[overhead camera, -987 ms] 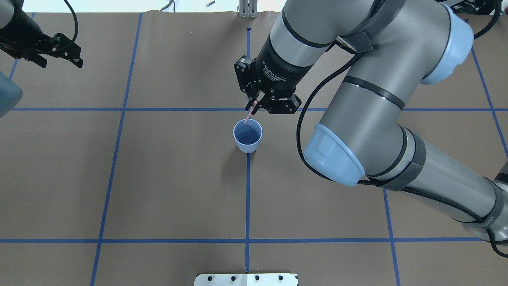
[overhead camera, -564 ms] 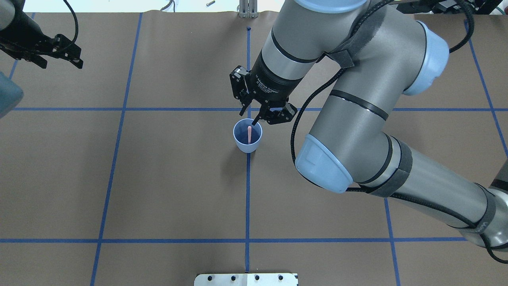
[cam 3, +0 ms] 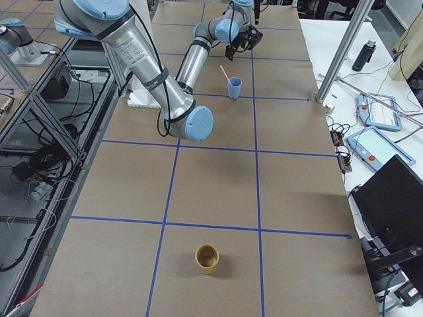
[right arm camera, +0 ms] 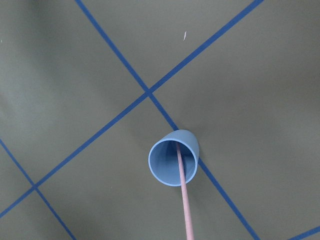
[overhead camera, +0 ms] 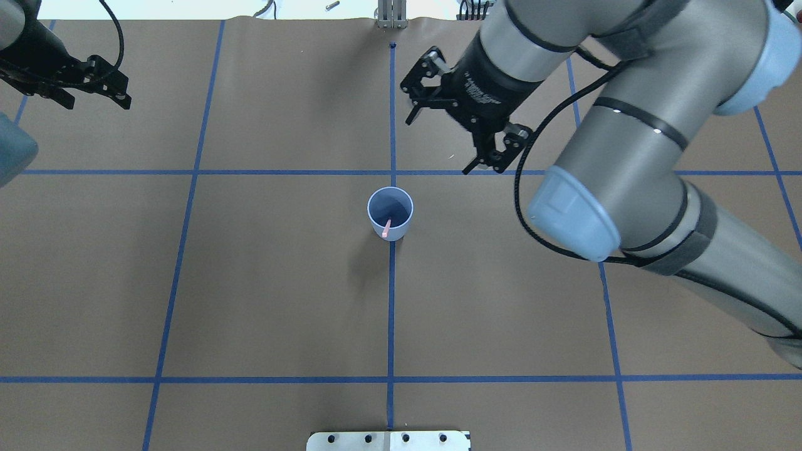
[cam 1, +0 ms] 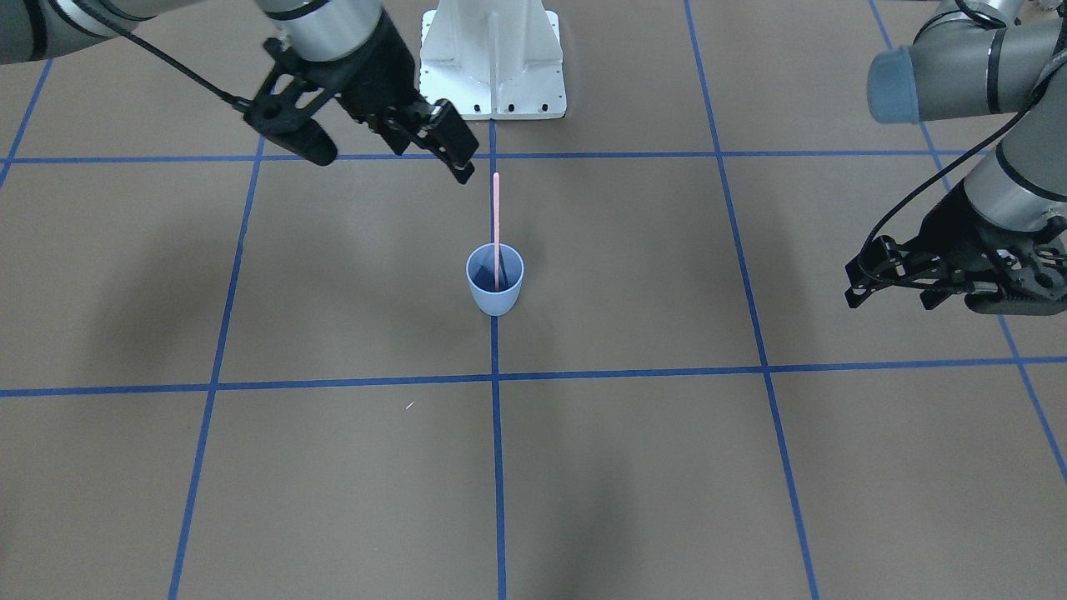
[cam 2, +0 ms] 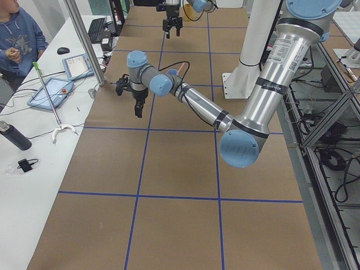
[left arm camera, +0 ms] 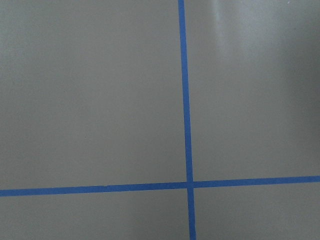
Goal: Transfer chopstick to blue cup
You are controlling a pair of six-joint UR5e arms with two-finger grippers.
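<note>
The pale blue cup [overhead camera: 401,220] stands upright at the table's centre, on a blue tape line. The pink chopstick [cam 1: 496,221] stands in the blue cup [cam 1: 495,298], its lower end inside and most of its length sticking out above the rim. In the right wrist view the chopstick [right arm camera: 184,205] leans on the rim of the cup [right arm camera: 193,146]. My right gripper [overhead camera: 440,145] hovers open beyond the cup and to its right, holding nothing. My left gripper [overhead camera: 94,100] hangs open and empty over the far left of the table.
Blue tape lines split the brown table into squares. The robot's white base plate [cam 1: 492,58] sits at the table's near edge. A tan cup [cam 3: 207,258] stands far off toward the robot's right end. A person [cam 2: 17,34] sits at a side table with tablets.
My right gripper, shut on the chopstick over the cup a second ago, opened and let it drop in. It then pulled back and to the right. The left arm stayed still.
</note>
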